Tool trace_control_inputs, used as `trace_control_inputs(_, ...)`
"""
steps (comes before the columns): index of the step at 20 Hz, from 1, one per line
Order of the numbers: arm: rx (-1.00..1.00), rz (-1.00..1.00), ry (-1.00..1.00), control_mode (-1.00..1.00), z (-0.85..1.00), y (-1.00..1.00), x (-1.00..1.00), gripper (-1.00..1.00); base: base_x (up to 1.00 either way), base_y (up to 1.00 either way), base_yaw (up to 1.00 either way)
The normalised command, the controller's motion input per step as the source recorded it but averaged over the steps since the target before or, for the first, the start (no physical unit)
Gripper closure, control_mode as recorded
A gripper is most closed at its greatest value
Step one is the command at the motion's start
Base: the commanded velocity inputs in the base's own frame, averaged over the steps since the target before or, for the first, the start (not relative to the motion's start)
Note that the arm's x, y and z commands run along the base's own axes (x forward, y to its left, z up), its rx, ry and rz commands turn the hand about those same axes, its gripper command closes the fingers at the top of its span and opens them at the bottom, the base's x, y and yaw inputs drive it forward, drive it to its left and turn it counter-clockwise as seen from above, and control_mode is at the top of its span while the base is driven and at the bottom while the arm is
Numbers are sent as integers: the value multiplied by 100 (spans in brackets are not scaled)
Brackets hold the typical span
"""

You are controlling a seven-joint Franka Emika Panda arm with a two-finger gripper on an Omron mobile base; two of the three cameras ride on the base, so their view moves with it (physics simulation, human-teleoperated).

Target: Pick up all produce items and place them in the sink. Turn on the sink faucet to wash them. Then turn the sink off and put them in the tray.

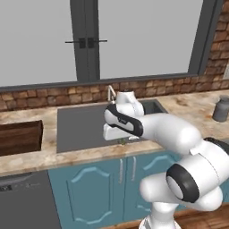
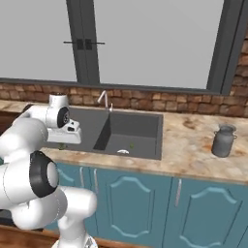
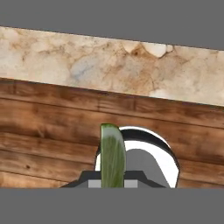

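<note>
The white robot arm reaches over the front part of the large dark grey rectangular sink (image 1: 80, 127), its hand hanging low above the flat drainboard half near the marbled beige stone counter (image 1: 188, 105). In the hand view the two-finger gripper (image 3: 113, 183) is pinched on a slender green stalk-like produce piece (image 3: 113, 159), which stands up between the fingertips; beyond it lie brown wooden planks and a strip of the stone counter. A second small green produce piece (image 2: 131, 145) lies on the floor of the deep basin, just beside the white round drain (image 2: 123, 151). The thin silver metal faucet (image 2: 104, 100) stands upright at the sink's back edge below the brick wall. The dark brown wooden tray (image 1: 20, 136) sits on the counter left of the sink. A grey metal milk can (image 2: 224, 140) stands on the counter to the right, well apart from the sink.
</note>
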Motion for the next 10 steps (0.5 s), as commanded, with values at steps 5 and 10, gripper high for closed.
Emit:
trace_control_inputs(5, 0, 0, 0, 100, 0, 0, 0, 100, 51, 1, 0)
trace_control_inputs(10, 0, 0, 0, 100, 0, 0, 0, 100, 42, 11, 0)
